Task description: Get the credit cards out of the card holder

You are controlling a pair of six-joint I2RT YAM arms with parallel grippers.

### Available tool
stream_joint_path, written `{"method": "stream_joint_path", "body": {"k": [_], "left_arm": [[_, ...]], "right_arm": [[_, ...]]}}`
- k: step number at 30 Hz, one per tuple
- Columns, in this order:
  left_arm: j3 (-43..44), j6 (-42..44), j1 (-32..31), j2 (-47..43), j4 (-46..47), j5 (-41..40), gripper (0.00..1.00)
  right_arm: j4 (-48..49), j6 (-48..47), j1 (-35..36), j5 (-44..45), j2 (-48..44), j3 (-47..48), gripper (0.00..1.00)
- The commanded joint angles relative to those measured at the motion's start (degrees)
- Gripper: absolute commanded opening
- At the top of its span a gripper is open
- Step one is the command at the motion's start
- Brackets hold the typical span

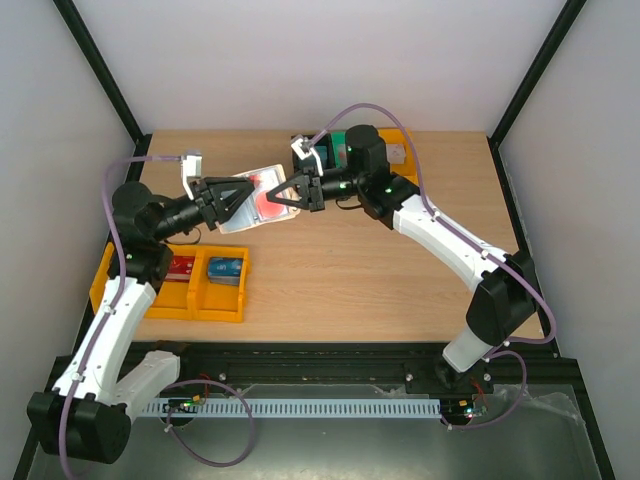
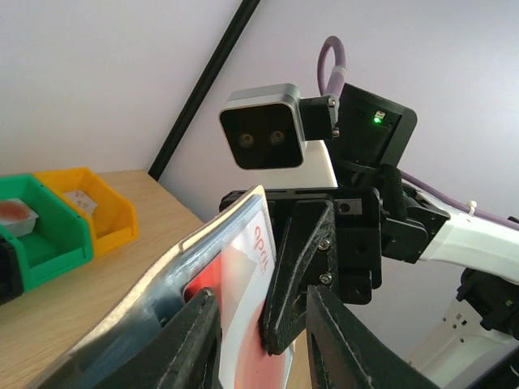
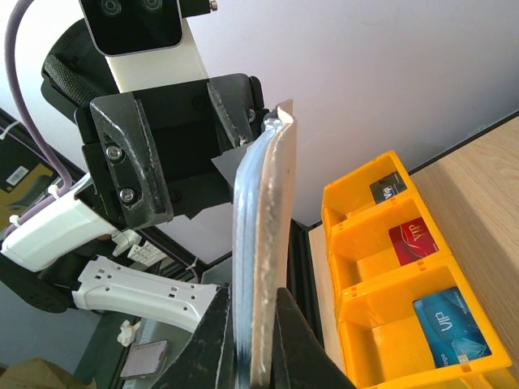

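The card holder (image 1: pixel 258 176) hangs open in the air between both grippers, cream outside and blue-grey inside (image 2: pixel 154 284). A red-and-white card (image 2: pixel 243 267) sits in its pocket. My right gripper (image 3: pixel 250 300) is shut on the holder's edge (image 3: pixel 276 243). My left gripper (image 2: pixel 259 324) stands open, its jaws straddling the card and the right gripper's finger. Seen from above, the left gripper (image 1: pixel 245 197) and right gripper (image 1: pixel 283 196) meet tip to tip. A red VIP credit card (image 3: pixel 413 237) and a dark grey one (image 3: pixel 388 187) lie in a yellow bin (image 1: pixel 165 300).
A blue card (image 1: pixel 226 270) lies in the same yellow bin by the table's left edge. A green bin (image 2: pixel 40 235) and another yellow bin (image 2: pixel 93 203) stand at the back of the table behind the right arm.
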Motion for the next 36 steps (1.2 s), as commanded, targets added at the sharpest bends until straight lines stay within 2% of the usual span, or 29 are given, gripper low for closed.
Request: {"method": "stream_joint_path", "body": {"k": [1,5,11,17,21,24,28,30,31,34,36], "left_arm": [[1.4,1.53,1.04,1.46,-6.47,-3.91,0.31],[2.92,4.56,1.1,1.61,-10.35,-4.54,0.32],[2.49,4.48,1.24,1.79,-12.12,-5.94,0.33],[2.12,2.39,1.13,1.87,-9.48,-3.97,0.34],[1.68,4.37,-3.98,1.77,-6.99,-4.11,0.34],[1.31,0.05,-5.1,2.5,-3.11,-3.55,0.33],[2.11,-0.89,-5.27,3.15,-0.27,-2.11,0.21],[1.97,-0.99,-5.84,3.21,2.12,-0.82,0.05],[1.96,-0.89,-6.04,3.16,2.29,-0.56,0.03],[1.9,-0.88,-5.39,2.07,1.47,-1.11,0.02],[1.24,-0.95,-4.19,0.69,1.33,-1.99,0.02]], "right_arm": [[6.48,-0.56,0.64,-7.22,-3.65,0.65,0.02],[6.48,-0.57,0.54,-7.37,-3.62,0.71,0.02],[6.48,-0.65,0.54,-7.58,-3.9,0.99,0.02],[6.48,-0.57,0.27,-7.71,-4.11,1.58,0.02],[7.02,-0.23,0.65,-6.13,-3.43,1.26,0.02],[6.96,-0.33,1.61,-6.16,-2.35,1.68,0.02],[6.0,-1.78,2.18,-4.86,-2.01,1.57,0.02],[4.34,-2.89,2.37,-4.34,-1.61,1.83,0.02],[3.76,-3.2,2.39,-4.4,-1.41,1.9,0.02],[2.9,-4.17,1.81,-4.96,-2.03,1.87,0.02],[2.93,-4.19,0.63,-4.58,-3.34,0.98,0.06]]}}
